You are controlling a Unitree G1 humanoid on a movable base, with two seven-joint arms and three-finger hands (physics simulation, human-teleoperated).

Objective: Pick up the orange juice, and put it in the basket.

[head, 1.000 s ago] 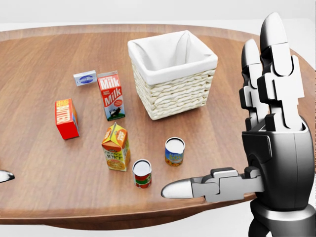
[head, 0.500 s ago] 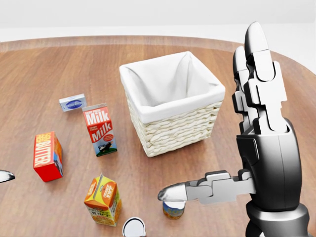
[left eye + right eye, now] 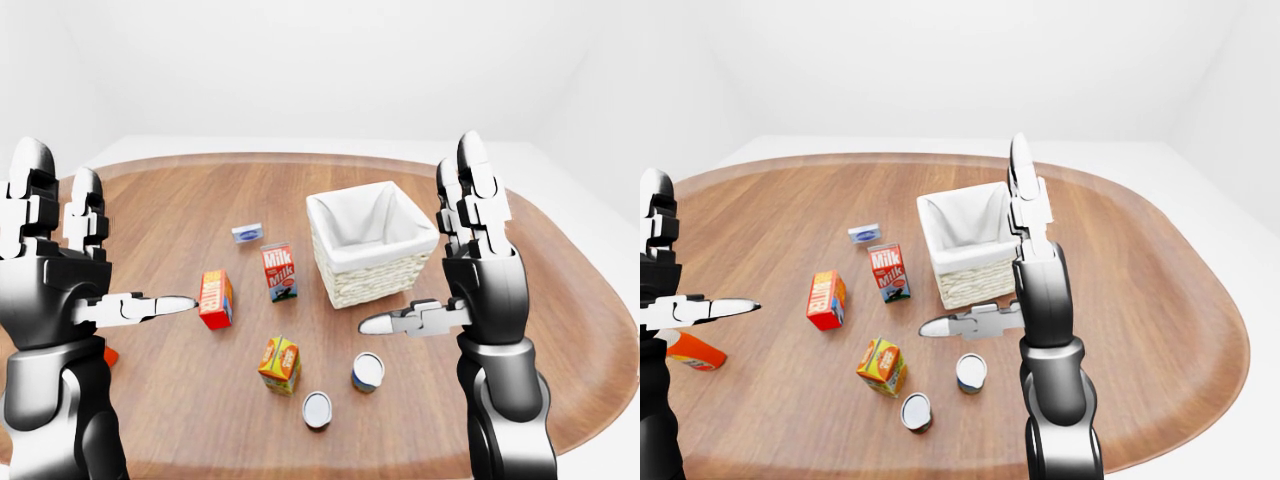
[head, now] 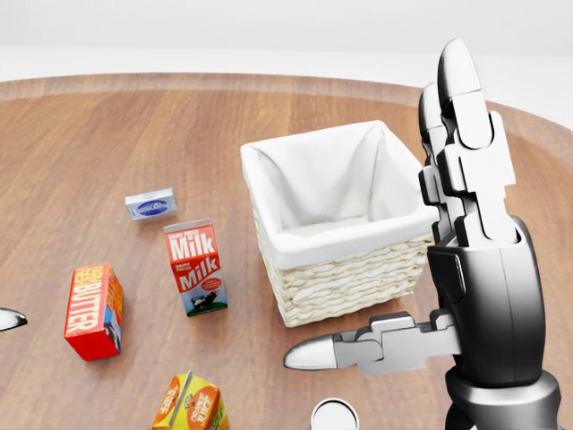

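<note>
Orange juice (image 3: 280,363) is the little orange-and-green carton standing upright on the tabletop (image 3: 180,190), down toward the bottom middle of the left-eye view, and neither robot hand has it yet. Right robot hand (image 3: 440,290) is up in the air with fingers spread straight up and the thumb poking out sideways, holding nothing. Left robot hand (image 3: 75,275) is doing the same thing on the other side, wide open and empty.

From the right one, the carton sits lower and off to the left in that view, past the two tins: one tin (image 3: 368,371) just under the thumb, the other tin (image 3: 317,409) closer to the edge. From the left one it's lower and to the right, with the red butter box (image 3: 215,299) between-ish. I'd guess the right one is a bit nearer, but it's close. The carton's long axis runs vertical, so a side grab looks natural.

Further out there's a milk carton (image 3: 280,271), a small blue packet (image 3: 247,233), and the wicker basket (image 3: 372,262) with the white liner, sitting beside the right one.
</note>
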